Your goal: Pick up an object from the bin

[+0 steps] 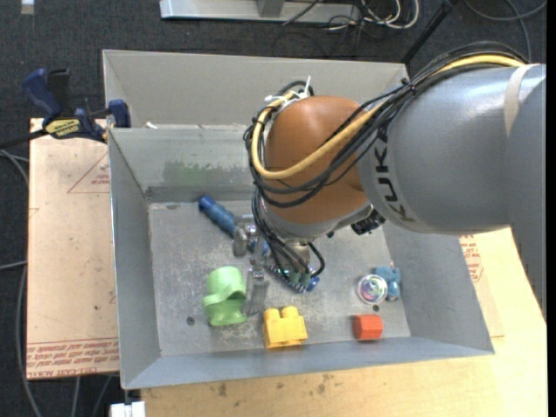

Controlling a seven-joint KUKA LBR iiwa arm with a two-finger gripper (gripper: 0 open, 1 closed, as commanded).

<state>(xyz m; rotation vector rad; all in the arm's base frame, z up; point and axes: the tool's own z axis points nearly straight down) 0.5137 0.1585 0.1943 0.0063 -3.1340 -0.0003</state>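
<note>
One green curved piece (224, 296), lower centre | gripper (257, 281) low, just beside its right | open or closed: can't tell | you're likely at grasp-approach; next: close, then lift.

A pale green plastic piece (224, 296) lies on the bin floor, left of centre and towards the front wall. It is chunky and curved, with a rounded upper end and a broader foot below. The pincer (257, 292) stands just beside its right edge; whether they touch cannot be told. A yellow toy brick (284, 327) with two studs on top sits near it to the right, close to the front wall and apart from the green piece.
</note>
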